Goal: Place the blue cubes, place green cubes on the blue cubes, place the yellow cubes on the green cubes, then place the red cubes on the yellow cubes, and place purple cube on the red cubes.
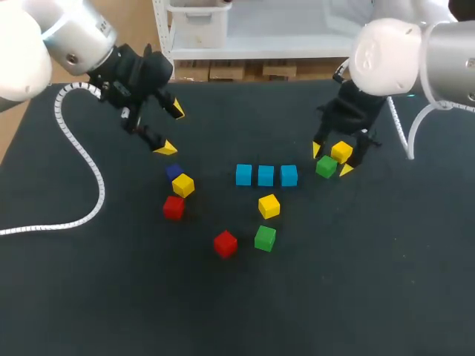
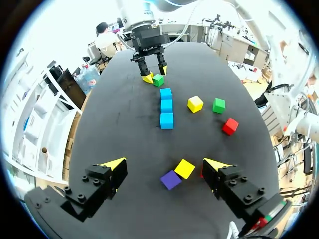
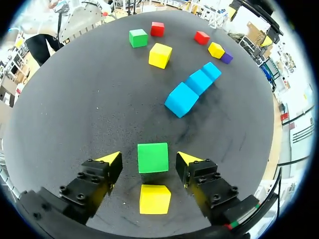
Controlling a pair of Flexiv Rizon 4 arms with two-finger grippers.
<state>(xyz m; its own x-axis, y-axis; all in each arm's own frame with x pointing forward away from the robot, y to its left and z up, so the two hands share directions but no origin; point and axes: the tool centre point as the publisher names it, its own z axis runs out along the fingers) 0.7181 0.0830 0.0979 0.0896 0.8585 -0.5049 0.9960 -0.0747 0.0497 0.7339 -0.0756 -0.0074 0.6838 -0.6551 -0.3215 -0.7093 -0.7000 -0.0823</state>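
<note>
Three blue cubes lie in a row at the table's middle, and also show in the right wrist view as blue cubes. My right gripper stands open astride a green cube, with a narrow gap at each finger. A yellow cube lies just behind that green one, under the gripper. My left gripper hangs open above a purple cube, a yellow cube and a red cube, holding nothing.
In front of the blue row lie another yellow cube, a green cube and a red cube. A white coiled cable trails over the table's left side.
</note>
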